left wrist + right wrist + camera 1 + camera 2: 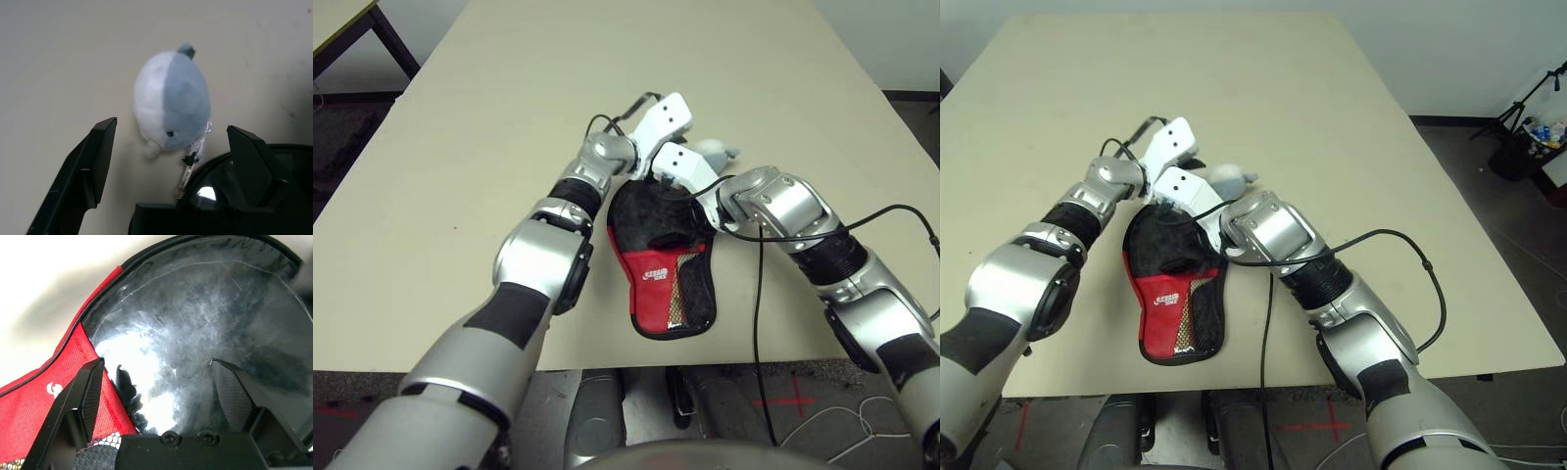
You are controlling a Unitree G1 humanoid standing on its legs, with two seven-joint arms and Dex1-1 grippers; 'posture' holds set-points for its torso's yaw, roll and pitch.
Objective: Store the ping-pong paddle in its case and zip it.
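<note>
Fingers of the right gripper (156, 396) are spread wide, nothing between them, hovering right over the clear plastic round side of the case (661, 264). Left gripper (171, 161) is also spread wide and empty; one finger sits over the case's black rim, the other over bare table (460, 147). Between and just past its fingers lies a grey-and-white plush toy (172, 103), attached to the case's zipper pull (187, 171) by a short metal link.

Case lies flat on the table near the robot-side edge, round end away from the robot, narrow end with the red logo panel (654, 284) toward it. Plush toy sits just beyond the round end, touching the table. Ping-pong paddle: dark shape behind the clear plastic, can't tell for sure that it's the paddle. Both white wrists converge over the round end, left arm from the left, right arm from the right.
</note>
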